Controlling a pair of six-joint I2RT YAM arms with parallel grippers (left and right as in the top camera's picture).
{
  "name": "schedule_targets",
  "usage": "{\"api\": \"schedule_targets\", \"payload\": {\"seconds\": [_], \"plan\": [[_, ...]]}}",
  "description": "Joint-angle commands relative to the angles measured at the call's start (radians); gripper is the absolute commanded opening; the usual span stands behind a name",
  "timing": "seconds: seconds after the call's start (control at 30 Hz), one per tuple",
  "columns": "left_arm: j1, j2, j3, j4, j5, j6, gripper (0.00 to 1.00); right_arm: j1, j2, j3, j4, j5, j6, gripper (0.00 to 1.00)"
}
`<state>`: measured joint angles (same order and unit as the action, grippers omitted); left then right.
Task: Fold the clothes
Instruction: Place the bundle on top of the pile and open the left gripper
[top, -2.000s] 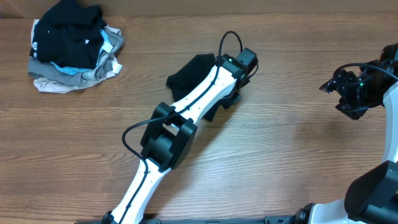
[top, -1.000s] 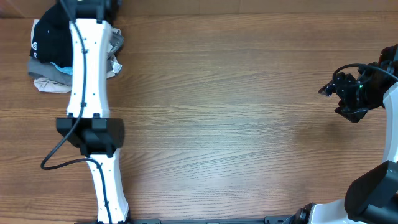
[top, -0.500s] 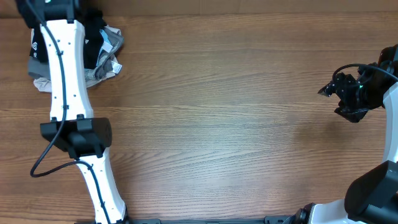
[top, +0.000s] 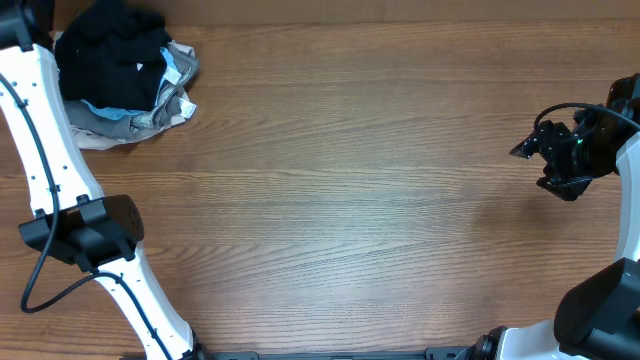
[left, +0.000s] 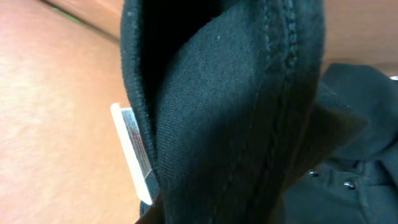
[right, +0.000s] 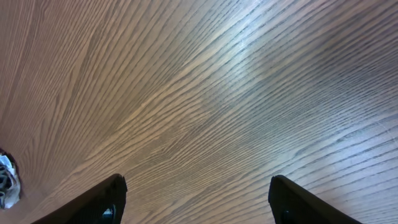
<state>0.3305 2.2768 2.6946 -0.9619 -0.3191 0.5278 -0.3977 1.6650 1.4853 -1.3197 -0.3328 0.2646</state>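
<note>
Black T-shirt (left: 236, 112) bunched, folds upright; white label (left: 134, 155) at edge.

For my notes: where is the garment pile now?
In the overhead view the garment pile lies at the table's far left corner, beside the left arm.

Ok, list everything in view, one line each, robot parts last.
black T-shirt: one, black, bunched, filling the left wrist view
label: one, white, at the T-shirt's edge
black garment: one, black, on top of the pile at the table's far left
other garments: several, light blue, grey and beige, heaped under it
table: one, brown wood grain
left arm: one, white with black joint, along the left edge; left jaws shut on the T-shirt
right arm: one, white and black, at the right edge; right jaws open, empty
</note>
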Motion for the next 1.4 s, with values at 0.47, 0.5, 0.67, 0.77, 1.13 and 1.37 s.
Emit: {"api": "schedule_targets", "payload": {"seconds": [0.47, 0.5, 0.67, 0.77, 1.13, 1.37], "plan": [[-0.051, 0.159, -0.003, -0.068, 0.166, -0.011, 0.05, 0.006, -0.029, 0.019, -0.003, 0.002, -0.003, 0.77], [-0.058, 0.172, -0.003, -0.080, 0.190, -0.012, 0.05, 0.006, -0.029, 0.019, -0.002, 0.002, -0.003, 0.77], [-0.105, 0.217, -0.004, -0.116, 0.297, -0.043, 0.13, 0.006, -0.029, 0.019, -0.002, 0.002, -0.003, 0.77], [-0.141, 0.231, -0.004, -0.142, 0.298, -0.073, 0.36, 0.006, -0.029, 0.019, -0.003, 0.002, -0.003, 0.77], [-0.241, 0.240, 0.002, -0.148, 0.387, -0.089, 1.00, 0.006, -0.029, 0.019, 0.005, 0.002, -0.004, 0.77], [-0.237, 0.177, 0.145, -0.215, 0.385, -0.229, 1.00, 0.006, -0.029, 0.019, 0.013, 0.003, -0.004, 0.78]]}}
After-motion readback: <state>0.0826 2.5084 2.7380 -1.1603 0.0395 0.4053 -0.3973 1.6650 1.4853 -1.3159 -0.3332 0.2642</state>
